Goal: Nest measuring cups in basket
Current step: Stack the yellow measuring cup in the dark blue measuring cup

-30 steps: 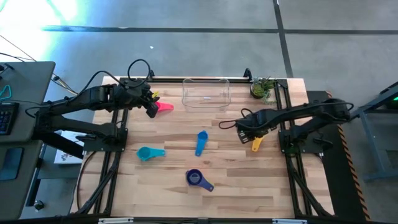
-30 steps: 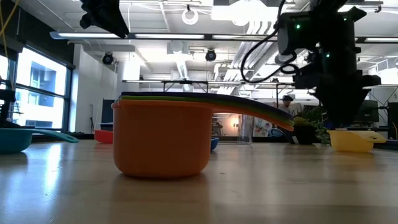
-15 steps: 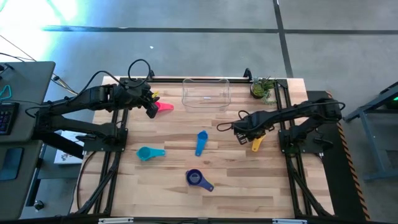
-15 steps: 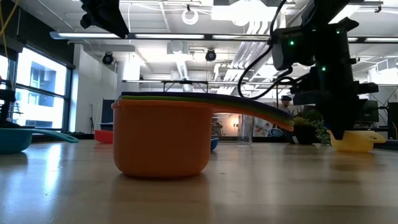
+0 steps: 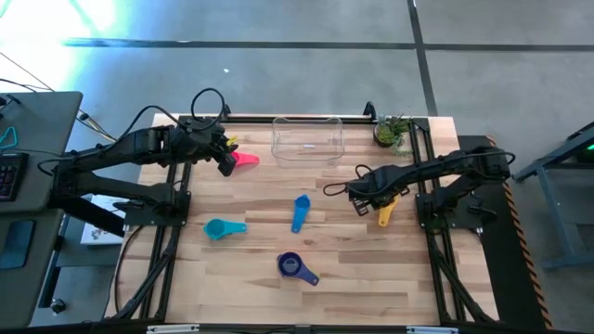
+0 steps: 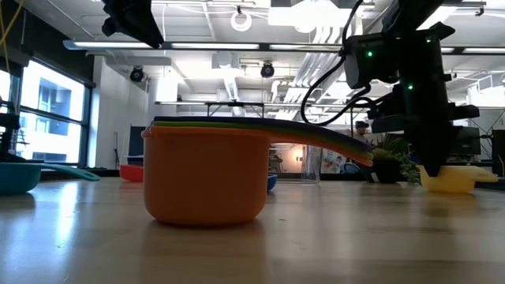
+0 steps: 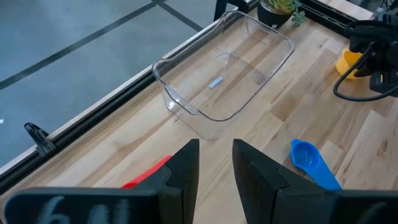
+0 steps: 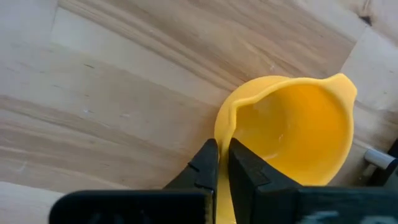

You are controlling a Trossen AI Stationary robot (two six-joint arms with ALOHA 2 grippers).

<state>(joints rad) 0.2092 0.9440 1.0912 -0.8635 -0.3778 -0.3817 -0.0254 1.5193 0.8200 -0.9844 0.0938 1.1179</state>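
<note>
The yellow measuring cup (image 5: 383,214) sits on the table at the right, and my right gripper (image 5: 364,199) is shut on it. Toward the far left, my left gripper (image 5: 225,166) hangs open above the table beside the pink cup (image 5: 245,159), holding nothing. The clear basket (image 5: 307,139) stands at the far edge, with no cup showing in it. The blue cup (image 5: 300,211), the teal cup (image 5: 223,227) and the purple cup (image 5: 295,266) lie apart on the table. In the low view an orange cup (image 6: 205,177) stands close to the camera, with other cups nested in it. My right gripper pinches the wall of the yellow cup's bowl at its rim (image 8: 222,134), one finger (image 8: 245,165) inside the bowl and the other outside. The fingers come from above, pointing down. The cup (image 6: 451,179) sits upright with its bottom on the table.
A small potted plant (image 5: 393,132) stands at the far right corner, beside the basket. Bare wood lies between the basket and the scattered cups.
My right gripper has gone down. There it has shut on the yellow cup's rim. The cup has stayed on the table.
</note>
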